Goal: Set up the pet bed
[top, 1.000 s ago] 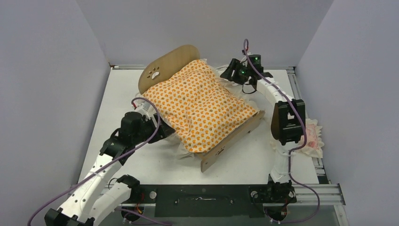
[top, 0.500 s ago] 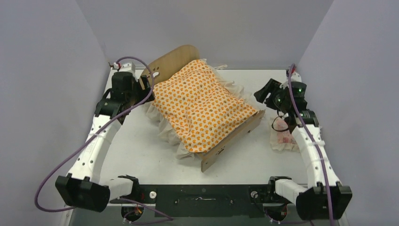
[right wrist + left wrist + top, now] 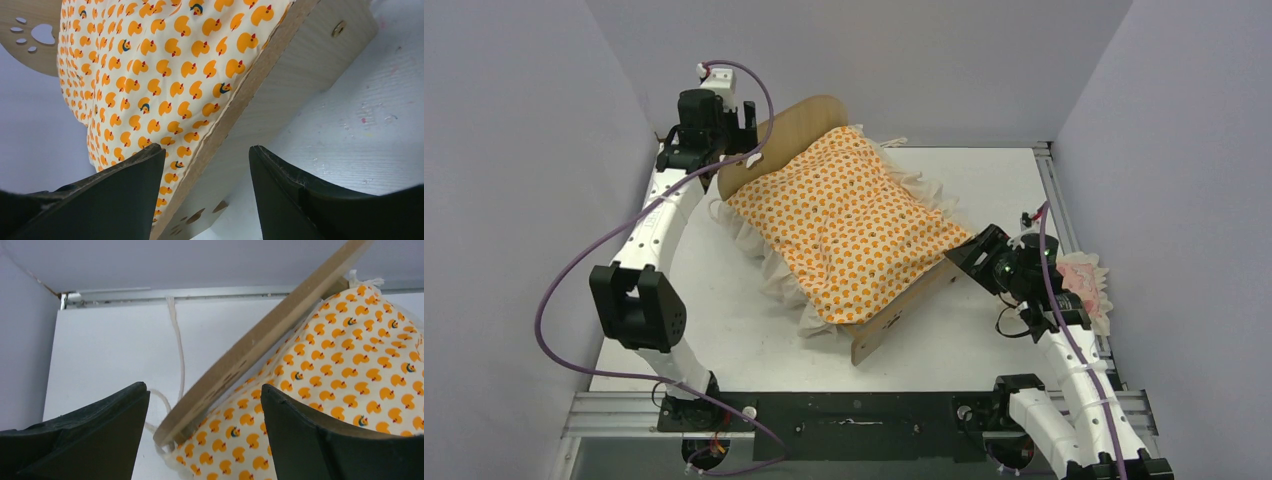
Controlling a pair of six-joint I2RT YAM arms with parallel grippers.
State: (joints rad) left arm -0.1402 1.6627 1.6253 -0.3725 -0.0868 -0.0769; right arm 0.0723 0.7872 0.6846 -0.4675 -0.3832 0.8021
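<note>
The pet bed (image 3: 913, 303) lies diagonally on the white table, its arched headboard (image 3: 796, 122) at the far left and its footboard near the front. An orange duck-print mattress (image 3: 844, 225) covers it. My left gripper (image 3: 746, 140) is open at the headboard's left end. In the left wrist view the headboard's edge (image 3: 260, 342) runs between the spread fingers of that gripper (image 3: 205, 405). My right gripper (image 3: 972, 262) is open at the footboard's right end. In the right wrist view the footboard (image 3: 285, 80) passes between the jaws of that gripper (image 3: 207, 155), and the paw cutout (image 3: 42, 34) shows.
A pink frilled pillow (image 3: 1086, 285) lies at the table's right edge, beside my right arm. A white cord (image 3: 177, 340) trails on the table (image 3: 1024, 190) behind the headboard. Grey walls enclose the left, back and right sides.
My left arm swung from the bed's near-left side up to the headboard's left end. My right arm came from the far right corner down to the footboard's right end.
</note>
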